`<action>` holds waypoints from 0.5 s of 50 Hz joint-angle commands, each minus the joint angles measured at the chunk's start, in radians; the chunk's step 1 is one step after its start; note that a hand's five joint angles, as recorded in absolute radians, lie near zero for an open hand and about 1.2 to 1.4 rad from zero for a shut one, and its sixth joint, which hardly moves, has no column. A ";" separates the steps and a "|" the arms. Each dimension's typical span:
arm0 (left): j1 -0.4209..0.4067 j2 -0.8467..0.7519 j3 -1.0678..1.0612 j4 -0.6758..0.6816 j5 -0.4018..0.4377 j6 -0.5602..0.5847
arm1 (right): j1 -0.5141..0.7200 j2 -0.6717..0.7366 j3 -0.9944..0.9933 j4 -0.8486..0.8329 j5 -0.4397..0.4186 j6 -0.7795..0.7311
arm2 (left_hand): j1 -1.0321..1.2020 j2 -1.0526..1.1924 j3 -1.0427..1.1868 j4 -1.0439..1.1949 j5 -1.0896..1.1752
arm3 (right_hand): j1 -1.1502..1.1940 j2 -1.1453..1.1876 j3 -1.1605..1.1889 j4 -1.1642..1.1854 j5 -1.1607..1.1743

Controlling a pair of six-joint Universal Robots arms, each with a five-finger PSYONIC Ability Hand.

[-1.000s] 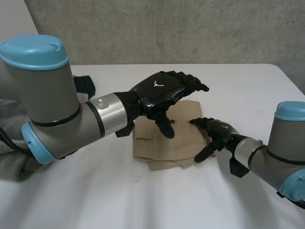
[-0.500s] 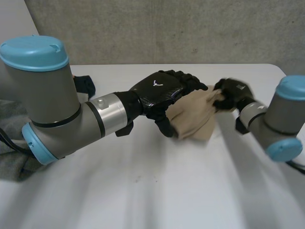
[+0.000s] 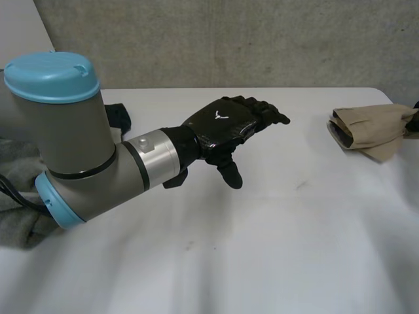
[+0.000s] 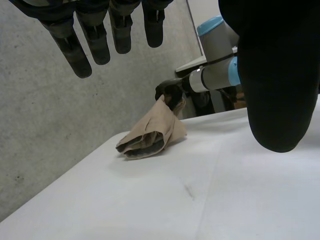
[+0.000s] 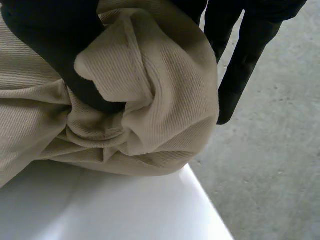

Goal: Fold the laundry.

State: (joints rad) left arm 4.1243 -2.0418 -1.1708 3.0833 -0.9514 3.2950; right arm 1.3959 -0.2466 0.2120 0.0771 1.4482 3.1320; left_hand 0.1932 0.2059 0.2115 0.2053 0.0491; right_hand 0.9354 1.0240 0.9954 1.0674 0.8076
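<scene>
At far left in the head view, a crumpled grey fabric heap (image 3: 14, 196) is seen at the edge of the white table (image 3: 249, 248), partly hidden by the left arm (image 3: 78, 150). A small dark object (image 3: 119, 118) is seen behind that arm, too obscured to be identified. Mid-table, the left hand (image 3: 222, 127) is held above the surface, palm down, fingers (image 4: 80, 47) straight and slightly spread, thumb hanging down; nothing is gripped or touched. At the table's right edge, well apart from the left hand, the folded tan ribbed-cloth bundle (image 3: 366, 127) is found. The end nearer the left hand rests on the table with its layered folds showing; the other end is raised and bunched in the right hand (image 4: 170, 92). In the right wrist view, that hand's thumb (image 5: 45, 40) is pressed into the bunched cloth, which is clamped against the palm, while some fingers are extended past the cloth, clear of it. The table edge is seen just under the bundle there, with grey concrete wall (image 5: 260, 175) beyond.
</scene>
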 commanded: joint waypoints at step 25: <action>0.037 0.086 -0.013 0.014 -0.220 0.000 | 0.098 -0.710 1.056 -0.647 0.055 -0.536 | 0.044 0.031 0.026 0.032 0.013 | -0.761 -0.849 -0.821 -0.893 -0.808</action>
State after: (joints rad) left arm 4.1347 -1.9858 -1.1821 3.0859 -1.0298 3.2950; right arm 1.4409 -0.7193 0.8895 -0.2499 1.5522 2.7259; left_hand 0.1932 0.2064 0.2115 0.2055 0.0491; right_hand 0.2279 0.2142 0.2154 0.2138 0.0474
